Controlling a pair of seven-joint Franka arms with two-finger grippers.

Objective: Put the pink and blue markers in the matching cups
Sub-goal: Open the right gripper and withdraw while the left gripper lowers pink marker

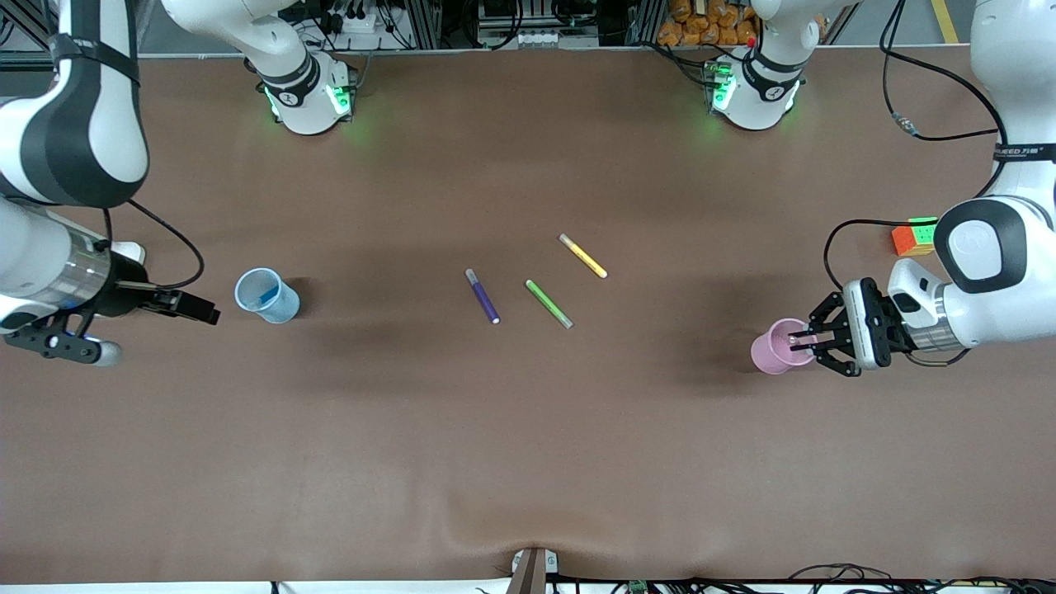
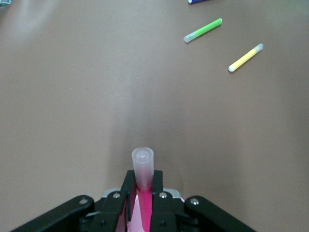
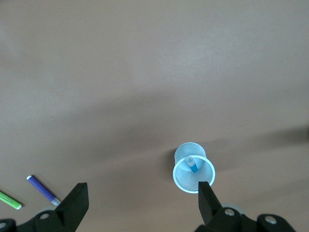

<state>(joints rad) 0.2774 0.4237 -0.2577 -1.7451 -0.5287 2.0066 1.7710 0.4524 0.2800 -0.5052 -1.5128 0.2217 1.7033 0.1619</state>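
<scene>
Two-arm marker sorting, shown at the stage where one marker is delivered and the other is about to be. Toward the right arm's end of the tabletop the blue cup (image 1: pixel 266 295) stands upright with the blue marker (image 3: pixel 192 165) already inside it, leaning against the wall, greyish end uppermost. The right gripper (image 1: pixel 132 318) hangs beside this cup on the side of that end's edge, fingers spread wide and holding nothing, a pose that reads as an arm still moving clear after delivery. Toward the left arm's end, the left gripper (image 1: pixel 804 342) is over the mouth of the pink cup (image 1: pixel 774 347), its fingers clamped on the pink marker (image 2: pixel 143 170). The marker is gripped on its pink barrel with the paler end projecting ahead of the fingertips, so that the long axis can be lined up with the cup's narrow opening before the fingers let go; whether the lower end has entered the cup cannot be told. Three markers outside the task lie flat near the middle of the tabletop, well apart from both cups: purple marker (image 1: pixel 483 296), green marker (image 1: pixel 549 304) and yellow marker (image 1: pixel 583 256). A colour-tiled puzzle cube (image 1: pixel 914 236) sits near the left arm's edge.
</scene>
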